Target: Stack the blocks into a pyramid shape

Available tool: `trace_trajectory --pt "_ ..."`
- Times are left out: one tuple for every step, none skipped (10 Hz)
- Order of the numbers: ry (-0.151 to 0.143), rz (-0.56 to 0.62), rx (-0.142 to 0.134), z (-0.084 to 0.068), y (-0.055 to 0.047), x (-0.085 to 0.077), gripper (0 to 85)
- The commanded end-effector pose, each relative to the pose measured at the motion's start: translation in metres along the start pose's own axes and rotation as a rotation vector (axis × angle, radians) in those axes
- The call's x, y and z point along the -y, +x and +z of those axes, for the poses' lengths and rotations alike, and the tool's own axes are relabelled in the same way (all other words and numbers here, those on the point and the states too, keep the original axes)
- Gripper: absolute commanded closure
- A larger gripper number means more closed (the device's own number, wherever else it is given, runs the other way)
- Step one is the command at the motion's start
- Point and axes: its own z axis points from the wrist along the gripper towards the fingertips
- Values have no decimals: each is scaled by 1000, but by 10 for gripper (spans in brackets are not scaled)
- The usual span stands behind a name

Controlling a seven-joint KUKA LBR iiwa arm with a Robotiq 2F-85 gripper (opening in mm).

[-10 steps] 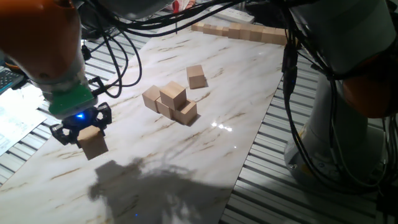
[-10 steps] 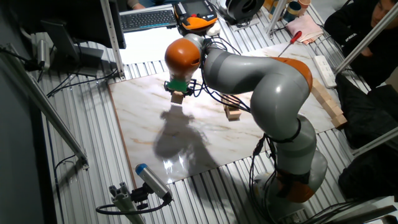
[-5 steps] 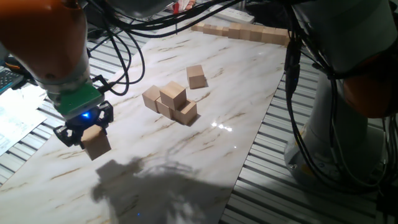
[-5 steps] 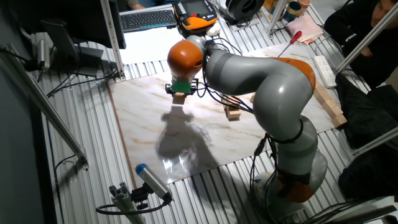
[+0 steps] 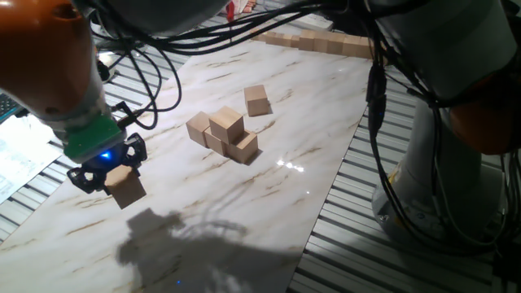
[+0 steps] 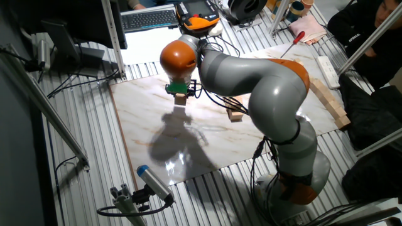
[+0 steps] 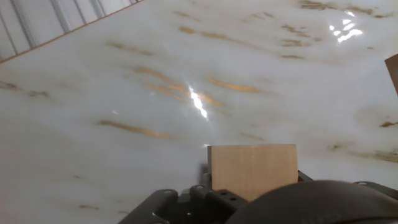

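open marble tabletop (image 5: 244, 203) btwn gripper & pile | obstacles: cluster of tan wooden cubes (image 5: 224, 134), lone tan cube (image 5: 257, 100) just behind | black cables (image 5: 155, 73) overhead

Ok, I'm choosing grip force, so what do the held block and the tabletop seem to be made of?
The held block looks like plain unpainted wood: matte light tan, faint grain, no gloss. The gripper is closed on it. The tabletop looks like polished marble or a marble-look laminate: white with tan veins and sharp light glare. Which of the two, the look leaves open.
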Motion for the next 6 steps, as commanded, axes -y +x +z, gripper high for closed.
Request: trace_trajectory --pt "14 -9 9 0 0 0 850" --pt "6 -41 10 1 -2 1 850" --pt "-16 -77 10 4 -14 11 850" --pt "-35 -112 6 9 -33 27 850" --pt "-44 -129 0 11 -44 38 850" --pt "-47 -143 -4 10 -53 47 850"
